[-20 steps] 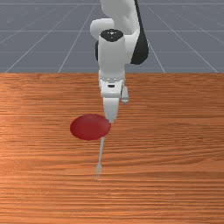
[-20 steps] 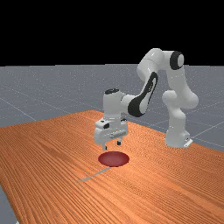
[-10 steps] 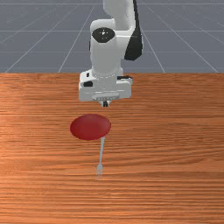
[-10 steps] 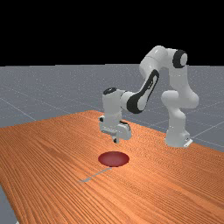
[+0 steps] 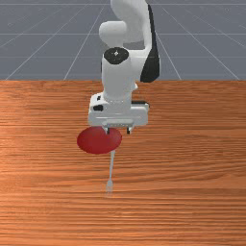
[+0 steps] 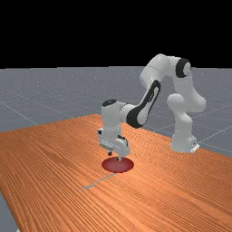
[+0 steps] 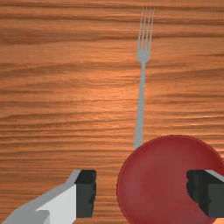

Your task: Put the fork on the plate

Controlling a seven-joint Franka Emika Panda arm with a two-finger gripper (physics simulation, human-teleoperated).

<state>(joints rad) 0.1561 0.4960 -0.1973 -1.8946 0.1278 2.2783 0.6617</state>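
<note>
My gripper (image 5: 118,130) stands open at the plate's arm-side edge in the front view, with nothing between its fingers. The dark red plate (image 5: 98,141) lies just in front of it. From beside the plate the grey fork (image 5: 111,166) stretches away from the arm, its tines farthest off. In the far view the gripper (image 6: 114,156) hangs low over the plate (image 6: 118,166), and the fork (image 6: 99,181) lies on the wood. Seen from the wrist, one finger of the gripper (image 7: 141,193) overlaps the plate (image 7: 153,188); the handle end of the fork (image 7: 140,105) meets the rim.
Orange-brown table wood (image 5: 192,168) surrounds the plate and fork. The arm's base (image 6: 183,142) stands at the table's far side in the far view.
My hand turned between one second and half a second ago, and its fingers were close together then. Since then they have parted, and the hand has come lower and nearer the plate. Plate and fork stayed put.
</note>
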